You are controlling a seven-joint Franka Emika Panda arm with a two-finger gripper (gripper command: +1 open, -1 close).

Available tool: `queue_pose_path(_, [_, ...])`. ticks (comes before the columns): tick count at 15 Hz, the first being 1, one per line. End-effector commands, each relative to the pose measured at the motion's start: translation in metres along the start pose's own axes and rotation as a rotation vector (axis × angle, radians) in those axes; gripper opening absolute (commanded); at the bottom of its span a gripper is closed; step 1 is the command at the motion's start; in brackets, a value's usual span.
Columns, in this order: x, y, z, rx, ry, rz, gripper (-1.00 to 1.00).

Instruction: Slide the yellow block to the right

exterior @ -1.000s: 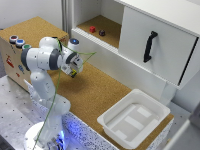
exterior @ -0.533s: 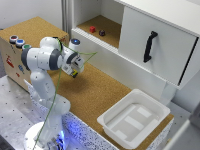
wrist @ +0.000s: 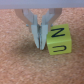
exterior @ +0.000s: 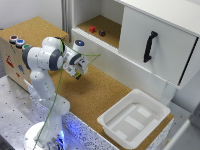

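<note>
In the wrist view the yellow block [wrist: 59, 41], a small bright yellow cube with dark letters on its faces, lies on the cork surface. My gripper [wrist: 42, 45] is shut with nothing between its fingers. The fingertips [wrist: 39, 42] are down at the cork, right beside the block and touching or nearly touching its side. In the exterior view the gripper [exterior: 80, 69] is low over the cork board in front of the cabinet. It partly hides the block there.
An open cabinet shelf [exterior: 112, 37] holds a small red block [exterior: 92, 29] and a dark round object [exterior: 102, 33]. The cabinet door has a black handle [exterior: 150, 46]. A white tray [exterior: 160, 110] stands at the exterior view's lower right. A wooden box with buttons [exterior: 15, 47] stands at its left.
The gripper has edged slightly toward the exterior view's right over the cork. Nothing else has moved.
</note>
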State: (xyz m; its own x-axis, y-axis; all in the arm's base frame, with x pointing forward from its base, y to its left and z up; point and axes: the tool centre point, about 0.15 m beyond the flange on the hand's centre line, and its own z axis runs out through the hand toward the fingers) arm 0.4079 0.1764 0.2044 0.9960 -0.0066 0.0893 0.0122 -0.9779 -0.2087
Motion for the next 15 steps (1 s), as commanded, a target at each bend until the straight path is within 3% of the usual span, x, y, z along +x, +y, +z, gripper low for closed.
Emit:
queue_pose_path(1, [-0.004, 0.045, -0.018, -0.025, 0.001, 0.023, -1.0])
queue_pose_path(15, [-0.004, 0.116, -0.03, -0.068, -0.026, 0.053, -1.0])
